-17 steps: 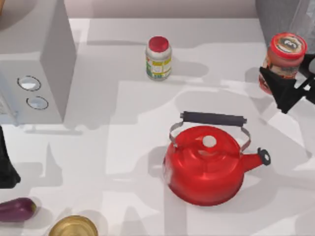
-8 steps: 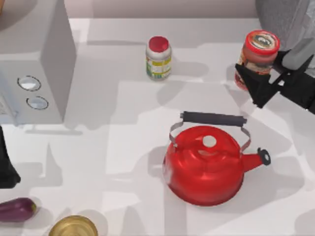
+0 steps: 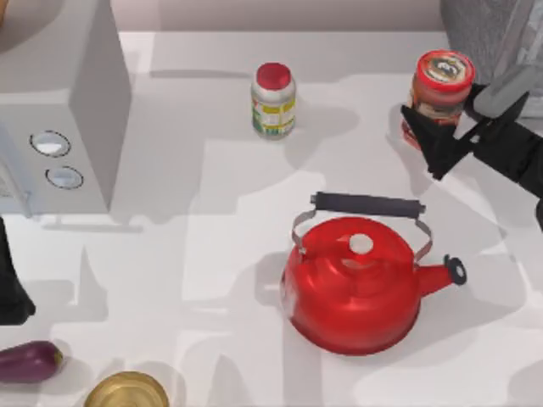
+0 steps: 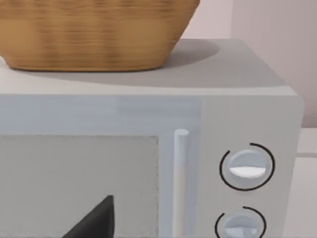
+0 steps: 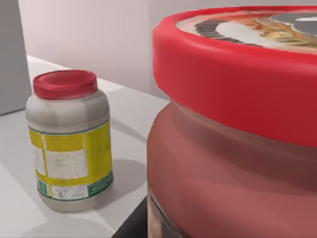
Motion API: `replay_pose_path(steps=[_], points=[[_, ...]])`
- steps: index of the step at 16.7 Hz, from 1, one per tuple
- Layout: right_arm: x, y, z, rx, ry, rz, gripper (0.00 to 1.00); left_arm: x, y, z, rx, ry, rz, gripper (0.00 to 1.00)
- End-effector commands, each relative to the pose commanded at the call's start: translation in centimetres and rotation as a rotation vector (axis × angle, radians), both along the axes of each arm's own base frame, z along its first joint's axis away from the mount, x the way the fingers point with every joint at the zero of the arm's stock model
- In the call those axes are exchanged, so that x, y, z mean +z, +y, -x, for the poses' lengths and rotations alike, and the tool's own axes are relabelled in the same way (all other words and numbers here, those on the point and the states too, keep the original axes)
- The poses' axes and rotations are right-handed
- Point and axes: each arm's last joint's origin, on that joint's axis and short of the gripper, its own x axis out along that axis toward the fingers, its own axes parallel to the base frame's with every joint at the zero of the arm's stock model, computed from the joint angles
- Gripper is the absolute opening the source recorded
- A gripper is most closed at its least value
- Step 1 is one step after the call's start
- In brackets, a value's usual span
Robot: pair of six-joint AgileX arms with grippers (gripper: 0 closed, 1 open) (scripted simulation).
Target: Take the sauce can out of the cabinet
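Where the right gripper (image 3: 437,136) jaws clamp the sauce can (image 3: 439,95), lower label hidden, cabinet (image 3: 488,30) cropped.

Open table (image 3: 212,254) between white jar (image 3: 273,100) and kettle (image 3: 356,284); kettle blocks centre-right, microwave (image 3: 64,110) walls off the left.

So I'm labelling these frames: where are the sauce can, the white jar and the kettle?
sauce can (image 3: 443,71), top view, on its printed lid.
white jar (image 3: 273,114), top view, on its yellow-green label.
kettle (image 3: 339,297), top view, on its red body.
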Motion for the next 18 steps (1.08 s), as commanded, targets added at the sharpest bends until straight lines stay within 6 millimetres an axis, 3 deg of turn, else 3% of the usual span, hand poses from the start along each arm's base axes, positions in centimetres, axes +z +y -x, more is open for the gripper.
replay_pose_path(steps=[2,15,18], points=[[0.00,0.00,0.00,0.000,0.000,0.000,0.00,0.00,0.00,0.00,0.000,0.000,0.000,1.00],[0.00,0.00,0.00,0.000,0.000,0.000,0.98,0.00,0.00,0.00,0.000,0.000,0.000,1.00],[0.00,0.00,0.00,0.000,0.000,0.000,1.00,0.00,0.00,0.00,0.000,0.000,0.000,1.00]])
